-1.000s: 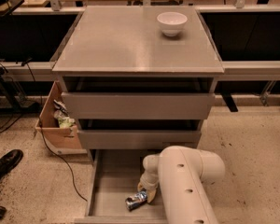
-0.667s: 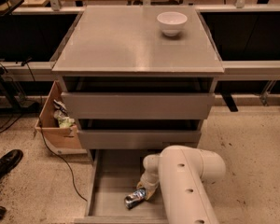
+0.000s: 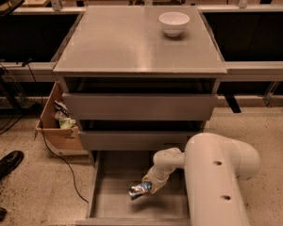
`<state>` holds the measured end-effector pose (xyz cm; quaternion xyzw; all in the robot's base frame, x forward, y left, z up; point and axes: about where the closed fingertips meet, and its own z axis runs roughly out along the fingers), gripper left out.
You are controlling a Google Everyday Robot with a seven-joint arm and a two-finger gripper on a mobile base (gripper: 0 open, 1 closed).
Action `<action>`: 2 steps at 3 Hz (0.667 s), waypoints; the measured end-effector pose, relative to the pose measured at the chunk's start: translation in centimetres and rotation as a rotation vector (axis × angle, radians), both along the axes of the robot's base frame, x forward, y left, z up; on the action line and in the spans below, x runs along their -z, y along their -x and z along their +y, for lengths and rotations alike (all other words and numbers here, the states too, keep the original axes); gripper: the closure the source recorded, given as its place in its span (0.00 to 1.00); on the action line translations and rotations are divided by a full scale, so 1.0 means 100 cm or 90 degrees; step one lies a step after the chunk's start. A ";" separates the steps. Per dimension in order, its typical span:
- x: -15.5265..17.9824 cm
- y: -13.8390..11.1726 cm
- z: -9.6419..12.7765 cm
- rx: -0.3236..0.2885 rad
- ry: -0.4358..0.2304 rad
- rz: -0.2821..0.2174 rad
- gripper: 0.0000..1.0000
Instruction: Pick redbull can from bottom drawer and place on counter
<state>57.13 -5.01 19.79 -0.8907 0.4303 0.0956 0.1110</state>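
Above bottom drawer (image 3: 112, 194), jaws grip redbull can (image 3: 140, 190); counter (image 3: 125, 44) bears bowl (image 3: 174, 22).

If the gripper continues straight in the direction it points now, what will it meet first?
The gripper, with the redbull can in its jaws, points down and left; it would probably meet the floor of the bottom drawer first.

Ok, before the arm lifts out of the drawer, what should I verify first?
1. End effector at the slim silver-blue can inside the open bottom grey drawer: ok.
2. Firm hold on the can: cannot tell.
3. Can upright: not ok, it is tilted.
4. Two upper grey drawers pushed in, not over the can: ok.
5. Bare room on the flat grey counter, away from the white round bowl: ok.
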 end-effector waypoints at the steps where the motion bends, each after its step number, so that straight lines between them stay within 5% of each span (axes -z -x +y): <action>1: -0.066 0.010 -0.006 0.010 -0.002 -0.035 1.00; 2: -0.143 0.044 -0.021 0.014 0.016 -0.080 1.00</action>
